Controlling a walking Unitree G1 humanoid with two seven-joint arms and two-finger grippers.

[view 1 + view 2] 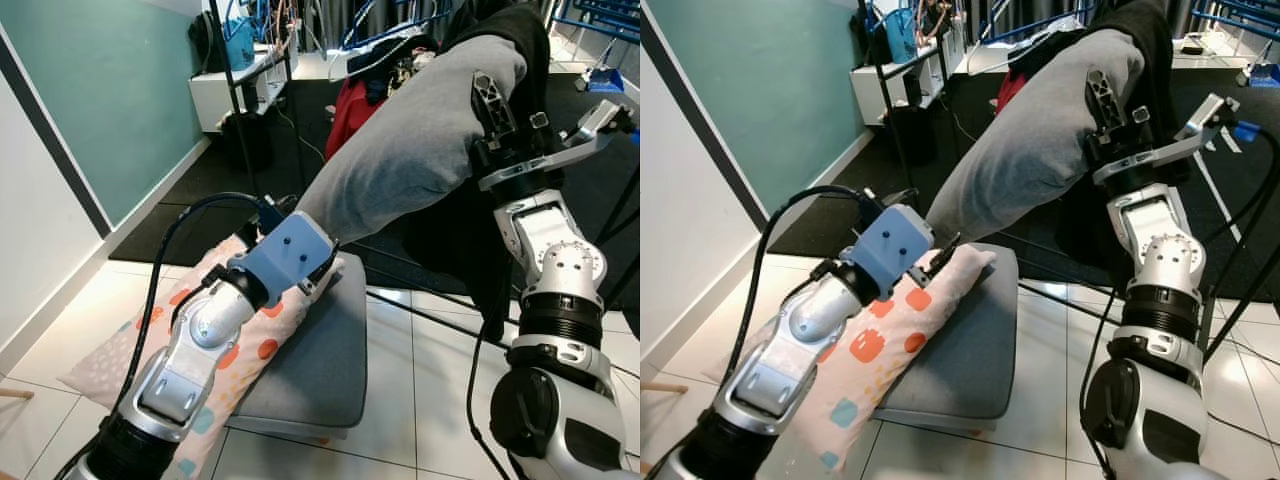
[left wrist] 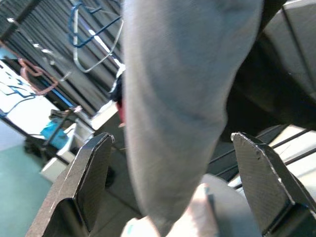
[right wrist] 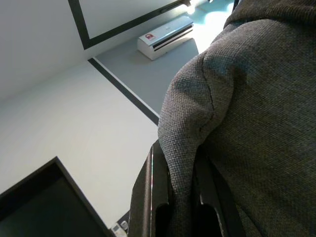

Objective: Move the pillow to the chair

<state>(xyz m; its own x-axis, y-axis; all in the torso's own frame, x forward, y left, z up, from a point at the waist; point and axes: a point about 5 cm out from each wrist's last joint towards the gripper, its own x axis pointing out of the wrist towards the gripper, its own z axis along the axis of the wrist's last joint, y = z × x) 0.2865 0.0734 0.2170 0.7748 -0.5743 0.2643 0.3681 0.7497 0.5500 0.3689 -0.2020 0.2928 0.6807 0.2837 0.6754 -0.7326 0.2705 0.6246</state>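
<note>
Head stereo pair aimed forward-down; the long grey fabric pillow is shared. Wrist views are pressed close against it, right one angled ceilingward.

No legible text, labels, brands or numbers are showing on any surface in the four views.

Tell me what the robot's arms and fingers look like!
Both arms are shiny silver metal with round black joints. The left arm has a blue-grey boxy wrist block and a thick black cable looping over it. The right arm has ribbed black rings and a thin black cable alongside. Each end effector has two long black fingers with rough, textured pads.
</note>
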